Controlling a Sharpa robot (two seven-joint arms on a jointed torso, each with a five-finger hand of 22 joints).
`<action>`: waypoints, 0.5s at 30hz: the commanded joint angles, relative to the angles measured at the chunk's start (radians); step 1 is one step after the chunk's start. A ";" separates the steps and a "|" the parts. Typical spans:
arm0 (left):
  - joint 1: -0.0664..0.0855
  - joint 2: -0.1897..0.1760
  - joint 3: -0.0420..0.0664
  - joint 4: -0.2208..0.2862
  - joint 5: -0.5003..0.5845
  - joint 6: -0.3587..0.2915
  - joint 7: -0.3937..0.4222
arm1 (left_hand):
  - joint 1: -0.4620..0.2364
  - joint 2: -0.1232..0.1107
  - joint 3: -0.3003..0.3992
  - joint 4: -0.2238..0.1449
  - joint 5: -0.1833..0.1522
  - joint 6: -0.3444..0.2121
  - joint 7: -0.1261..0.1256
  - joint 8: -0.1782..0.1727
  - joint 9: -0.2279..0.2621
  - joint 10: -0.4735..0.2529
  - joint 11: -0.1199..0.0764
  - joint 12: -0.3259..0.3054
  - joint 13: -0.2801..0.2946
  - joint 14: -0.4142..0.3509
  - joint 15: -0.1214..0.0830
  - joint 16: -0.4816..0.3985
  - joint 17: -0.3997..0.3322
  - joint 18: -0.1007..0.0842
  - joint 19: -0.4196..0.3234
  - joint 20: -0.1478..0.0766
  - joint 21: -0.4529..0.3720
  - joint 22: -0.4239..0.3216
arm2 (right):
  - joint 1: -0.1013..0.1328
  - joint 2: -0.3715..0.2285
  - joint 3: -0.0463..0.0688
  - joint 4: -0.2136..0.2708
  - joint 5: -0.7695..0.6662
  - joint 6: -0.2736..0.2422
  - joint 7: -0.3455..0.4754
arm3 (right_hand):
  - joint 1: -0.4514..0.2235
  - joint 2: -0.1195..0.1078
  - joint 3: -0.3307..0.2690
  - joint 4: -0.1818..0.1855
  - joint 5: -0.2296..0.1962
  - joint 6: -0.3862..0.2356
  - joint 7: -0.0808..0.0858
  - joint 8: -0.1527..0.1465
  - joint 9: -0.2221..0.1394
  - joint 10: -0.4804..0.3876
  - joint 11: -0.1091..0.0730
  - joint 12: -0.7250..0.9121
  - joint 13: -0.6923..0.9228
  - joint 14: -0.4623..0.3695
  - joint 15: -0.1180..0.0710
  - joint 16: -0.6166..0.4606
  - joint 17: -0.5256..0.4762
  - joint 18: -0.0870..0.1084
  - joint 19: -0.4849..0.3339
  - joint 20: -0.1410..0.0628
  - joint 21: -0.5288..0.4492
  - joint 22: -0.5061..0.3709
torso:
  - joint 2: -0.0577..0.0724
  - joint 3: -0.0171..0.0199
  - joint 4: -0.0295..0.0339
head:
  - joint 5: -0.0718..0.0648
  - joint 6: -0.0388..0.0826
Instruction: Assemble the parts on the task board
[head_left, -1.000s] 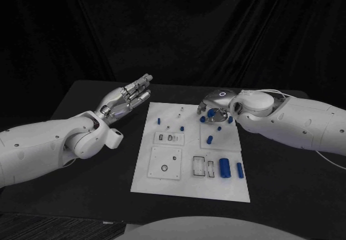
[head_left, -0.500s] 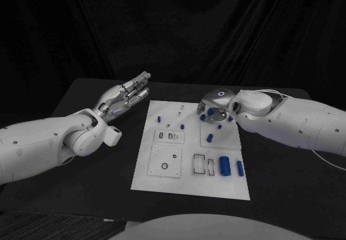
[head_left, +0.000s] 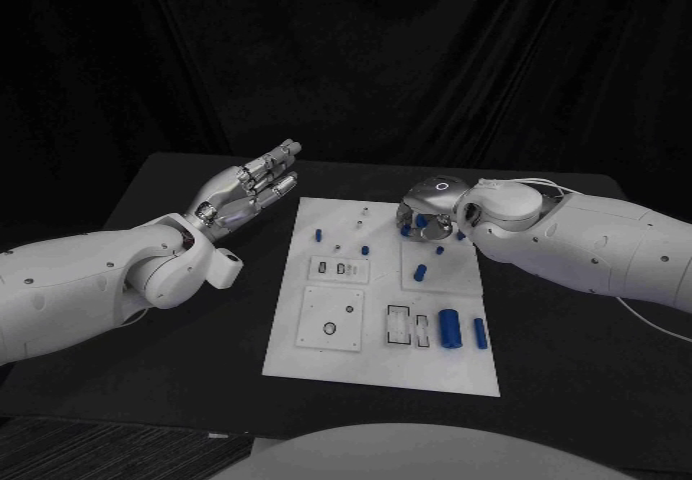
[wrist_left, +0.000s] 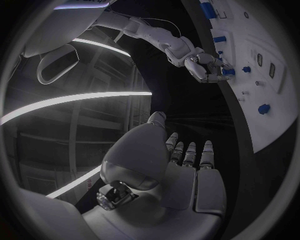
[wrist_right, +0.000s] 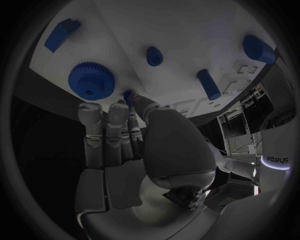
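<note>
Our right hand (head_left: 423, 222) hovers low over the board's (head_left: 378, 350) far end, fingertips around a small blue part (wrist_right: 130, 94) beside the gear (wrist_right: 90, 80), probably to pick it; whether it's gripped, we cannot tell. Our left hand (head_left: 248, 189) waits beside the board, fingers spread and holding nothing, out of the way.

Head view: looking obliquely down from above the near edge of the black table (head_left: 173, 330), flat white rectangular task board (head_left: 378, 362) centred, arms entering from nine and three o'clock. Left wrist view: from behind the silver left hand (wrist_left: 181, 170), well off the board, facing across toward the silver right hand (wrist_left: 209, 67). Right wrist view: close above the board's far end (wrist_right: 187, 45), a region shared with both other views.
</note>
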 joint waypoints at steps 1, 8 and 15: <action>-0.001 0.002 0.001 -0.001 0.000 0.017 0.154 | 0.008 0.000 0.003 -0.004 0.006 0.001 0.008 0.006 0.001 -0.001 0.008 -0.003 -0.001 -0.001 0.008 -0.004 -0.001 0.011 -0.001 0.007 -0.006 -0.002 | -0.004 -0.001 0.001 -0.002 -0.008 -0.037 0.024 | 0.011 0.003 0.010 -0.001 -0.006 0.023 0.002 0.009 0.005 0.023 -0.003 -0.011 -0.005 0.011 0.000 0.005 0.002 -0.022 0.010 -0.001 0.010 0.015 | 0.000 0.0000 0.0000 | -0.001 -0.002; -0.002 0.002 0.001 -0.004 0.000 0.023 0.149 | 0.010 -0.001 0.007 -0.008 0.008 0.010 0.014 0.007 0.002 -0.001 0.013 -0.003 -0.001 -0.001 0.013 -0.004 -0.001 0.011 -0.001 0.012 -0.006 -0.002 | -0.004 -0.004 0.001 -0.003 -0.008 -0.068 0.043 | 0.021 0.011 0.019 -0.008 -0.015 0.099 0.001 0.035 0.022 0.123 -0.010 -0.041 -0.020 0.024 -0.007 0.007 0.005 -0.029 0.028 -0.007 0.037 0.058 | 0.000 0.0000 -0.0011 | 0.003 -0.007; -0.003 -0.002 0.001 -0.002 0.000 0.023 0.145 | 0.011 -0.002 0.013 -0.013 0.013 0.020 0.020 0.009 0.004 0.001 0.019 -0.003 0.000 -0.001 0.017 -0.004 -0.001 0.011 -0.001 0.017 -0.006 -0.002 | 0.007 -0.018 0.001 0.017 -0.008 -0.104 0.046 | 0.018 0.011 0.014 -0.008 -0.020 0.127 0.006 0.040 0.028 0.173 -0.009 -0.070 -0.030 0.032 -0.007 0.002 0.001 -0.033 0.037 -0.009 0.047 0.079 | -0.001 -0.0001 -0.0017 | 0.004 -0.007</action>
